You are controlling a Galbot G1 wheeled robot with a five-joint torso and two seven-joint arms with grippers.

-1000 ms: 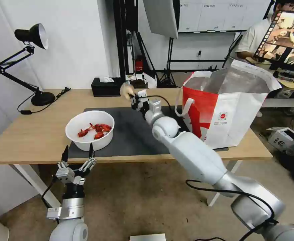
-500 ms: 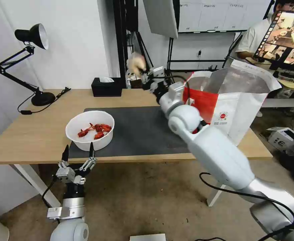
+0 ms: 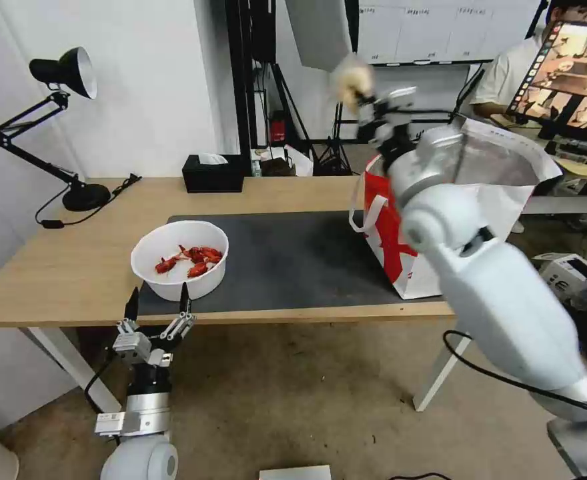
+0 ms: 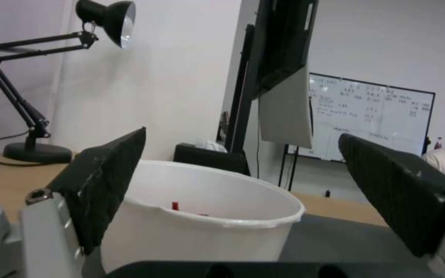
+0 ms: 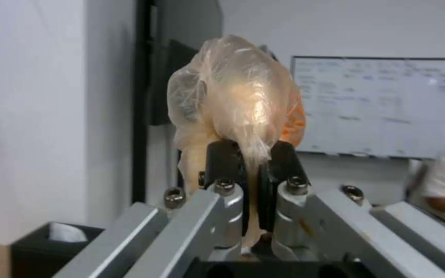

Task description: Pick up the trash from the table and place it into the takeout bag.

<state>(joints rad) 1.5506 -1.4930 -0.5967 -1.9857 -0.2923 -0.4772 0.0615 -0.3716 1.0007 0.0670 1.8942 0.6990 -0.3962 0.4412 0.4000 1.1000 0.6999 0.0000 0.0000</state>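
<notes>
My right gripper is raised high above the table, just left of the takeout bag's open top. It is shut on a beige wrapped ball of trash; the right wrist view shows the ball pinched between the black fingertips. A white bowl of red crayfish shells sits on the dark grey mat near the front edge. My left gripper is held open at that edge, higher than the table top, right in front of the bowl.
A black tissue box and a black desk lamp stand at the back of the table. Behind it are dark stands and a whiteboard. A person sits at a monitor at the far right.
My right arm has swung up and to the right with the beige ball, from over the mat's back edge to above the bag's left rim. The left arm has stayed still.
</notes>
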